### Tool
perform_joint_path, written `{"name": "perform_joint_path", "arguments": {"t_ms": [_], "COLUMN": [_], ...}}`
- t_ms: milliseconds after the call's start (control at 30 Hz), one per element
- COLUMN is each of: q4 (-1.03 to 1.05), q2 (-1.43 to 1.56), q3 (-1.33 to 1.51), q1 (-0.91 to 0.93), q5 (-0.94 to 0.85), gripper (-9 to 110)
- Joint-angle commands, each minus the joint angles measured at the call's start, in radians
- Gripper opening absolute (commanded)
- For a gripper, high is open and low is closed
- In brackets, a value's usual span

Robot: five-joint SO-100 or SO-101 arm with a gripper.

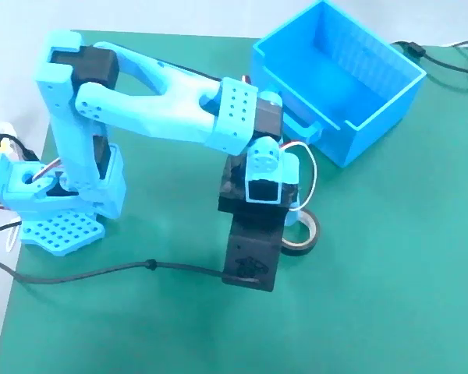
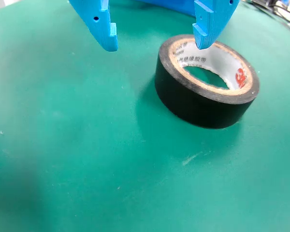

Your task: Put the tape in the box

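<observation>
The tabletop (image 1: 390, 296) is covered by a green mat, with a white surface showing beyond its left and upper edges in the fixed view.

The blue arm (image 1: 140, 109) stands on a perforated base at the left and reaches rightward across the mat. Its wrist section points down toward the mat near the centre. A black cable (image 1: 101, 273) runs from the left edge to the black block at the wrist.

The box (image 1: 339, 82) sits at the upper right of the fixed view, open side up, ribbed inner walls visible, nothing seen inside. Its loop handle faces the arm.

The tape (image 2: 205, 82) lies flat on the mat, core opening upward, printed text on the pale inner ring. In the fixed view it shows at (image 1: 303, 234), just right of the wrist, partly hidden by it, and well apart from the box.

The gripper (image 2: 157, 41) hangs above the mat with its jaws partly open and holding nothing. In the wrist view, the right fingertip (image 2: 203, 38) appears over the far rim of the roll; the left one is over bare mat beside it. Contact with the roll cannot be determined.
</observation>
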Motion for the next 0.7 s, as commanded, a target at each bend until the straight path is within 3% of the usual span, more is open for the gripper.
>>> {"name": "perform_joint_path", "arguments": {"t_ms": [0, 667], "q4": [-0.018, -0.054], "q2": [-0.020, -0.080], "q3": [-0.078, -0.078], "q1": [0.012, 0.025], "q5": [-0.018, -0.057], "gripper": [22, 21]}}
